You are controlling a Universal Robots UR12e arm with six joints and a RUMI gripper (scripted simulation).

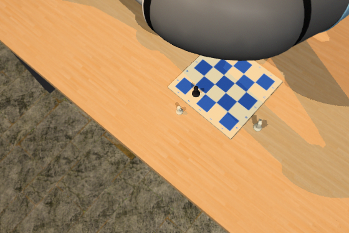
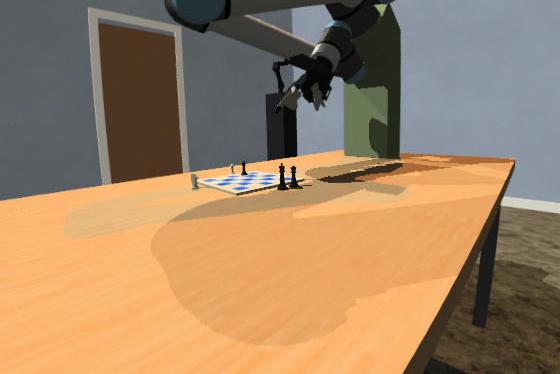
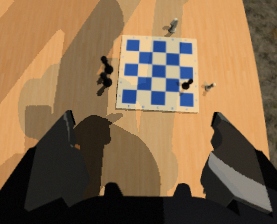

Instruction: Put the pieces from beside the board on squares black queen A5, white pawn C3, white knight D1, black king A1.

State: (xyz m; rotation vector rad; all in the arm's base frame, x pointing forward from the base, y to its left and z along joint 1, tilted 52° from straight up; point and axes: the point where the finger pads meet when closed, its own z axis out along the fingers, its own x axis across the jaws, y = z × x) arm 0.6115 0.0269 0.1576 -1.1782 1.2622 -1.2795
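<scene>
Black queen point(image 3: 105, 62) and black king point(image 3: 106, 81) stood together on counter point(image 3: 49, 50) just beside board point(image 3: 158, 72). White knight point(image 3: 173, 25) stood off another edge, white pawn point(image 3: 209, 86) off a third. Black pawn point(image 3: 187, 85) stood on board. Gripper point(image 3: 139, 150) hung high above counter, jaws fully open, holding nothing.

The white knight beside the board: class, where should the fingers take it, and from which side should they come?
Grip the white knight around its upper body, coming straight down from above. It stands upright on the table, apart from the board, with no other piece beside it, so open fingers could probably straddle it. The gripper is open, empty and well above the board.
</scene>
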